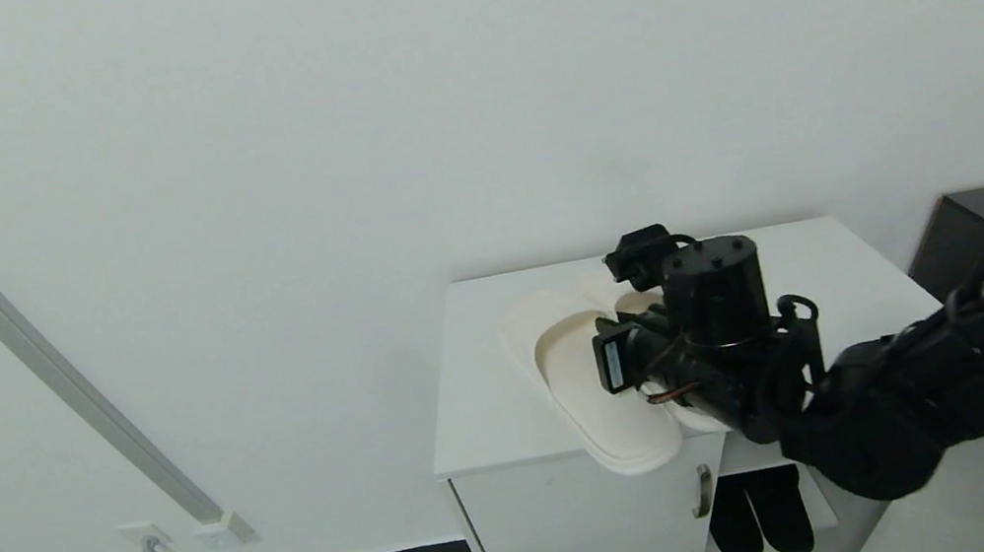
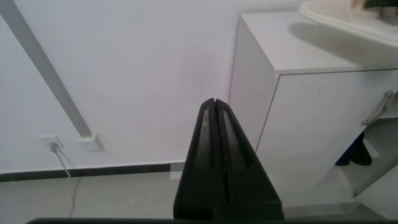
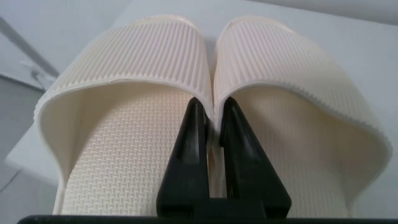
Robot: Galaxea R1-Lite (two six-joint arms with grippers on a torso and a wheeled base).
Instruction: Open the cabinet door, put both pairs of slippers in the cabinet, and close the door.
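the white cabinet [image 1: 486, 417] stands against a pale wall. a pair of cream slippers [image 1: 610, 416] is held side by side just above its top, heels jutting a little over the front edge, above the closed left door. that door carries a metal handle [image 1: 702, 491] at its inner edge. beside the handle the right half of the cabinet stands open, and a pair of black slippers [image 1: 760, 516] sits inside, low down, toes upward.

the right arm reaches over the cabinet top from the right. the right gripper [image 3: 213, 121] has one finger inside each cream slipper, just under the ribbed straps. it is pinching the two neighbouring inner walls of the pair together between its fingers.

the left gripper [image 2: 215, 112] hangs lower, out in front of the cabinet's left corner and apart from it. its fingers are pressed together with nothing between them. from there the cabinet's side and the closed door show, with the edge of a cream slipper overhanging the top and the black slippers dark in the open compartment past the handle.

a wall socket [image 1: 144, 537] with a cable plugged in sits low on the wall, well to the left.
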